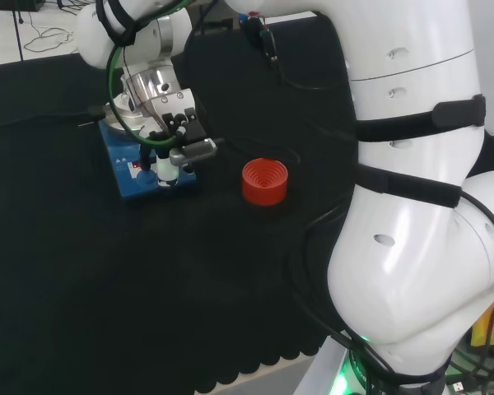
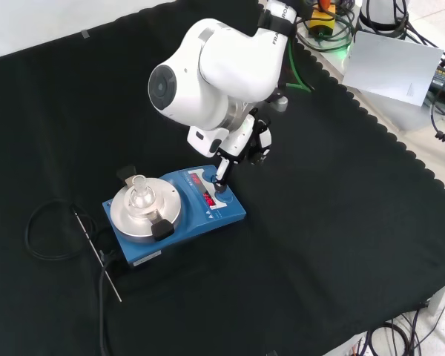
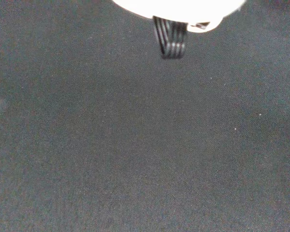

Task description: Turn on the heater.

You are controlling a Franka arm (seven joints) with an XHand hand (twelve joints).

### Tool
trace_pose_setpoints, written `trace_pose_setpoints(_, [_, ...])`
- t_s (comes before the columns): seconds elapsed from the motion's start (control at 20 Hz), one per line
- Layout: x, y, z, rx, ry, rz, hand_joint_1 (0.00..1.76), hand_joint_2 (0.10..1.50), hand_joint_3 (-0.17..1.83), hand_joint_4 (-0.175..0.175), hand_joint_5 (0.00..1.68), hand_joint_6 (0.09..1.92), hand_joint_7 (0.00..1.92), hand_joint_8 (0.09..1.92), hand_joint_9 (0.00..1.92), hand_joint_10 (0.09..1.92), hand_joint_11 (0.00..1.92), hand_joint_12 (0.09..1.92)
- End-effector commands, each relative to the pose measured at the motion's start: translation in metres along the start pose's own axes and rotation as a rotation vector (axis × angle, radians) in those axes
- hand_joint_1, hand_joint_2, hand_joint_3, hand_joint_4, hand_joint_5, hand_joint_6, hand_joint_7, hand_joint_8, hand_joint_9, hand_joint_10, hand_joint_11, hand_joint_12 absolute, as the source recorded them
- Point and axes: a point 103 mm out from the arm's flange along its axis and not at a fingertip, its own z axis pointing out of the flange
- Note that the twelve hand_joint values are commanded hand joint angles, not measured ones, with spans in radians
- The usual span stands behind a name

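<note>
The hand [image 2: 241, 144] hangs above the heater [image 2: 174, 211], one straight finger [image 2: 221, 176] reaching down onto its front panel, gripping nothing.

Head view: behind arm, high. Front view: opposite, looking down. Both share heater [image 1: 148, 169] [image 2: 174, 211]. Wrist view: close on cloth [image 3: 135, 145].

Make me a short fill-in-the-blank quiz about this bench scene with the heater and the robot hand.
1. The heater has a body coloured ____.
2. In the front view, a finger of the hand reaches down to the heater's ____ panel.
3. On the heater's round metal plate stands a small clear ____.
4. The ribbed ring stand on the cloth is coloured ____.

Missing words: blue; control; flask; red
</note>
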Motion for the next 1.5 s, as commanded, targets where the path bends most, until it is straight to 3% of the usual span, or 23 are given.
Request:
trace_pose_setpoints(0.05, [0.0024, -0.0021, 0.0026, 0.007, -0.002, -0.001, 1.38, 0.68, 0.95, -0.08, 0.23, 0.38, 1.45, 1.64, 1.56, 1.56, 1.11, 1.22])
trace_pose_setpoints(1.5, [0.0017, 0.0013, 0.009, 0.015, -0.004, 0.001, 1.38, 0.67, 0.95, -0.08, 0.25, 0.38, 1.46, 1.64, 1.56, 1.55, 1.11, 1.22])
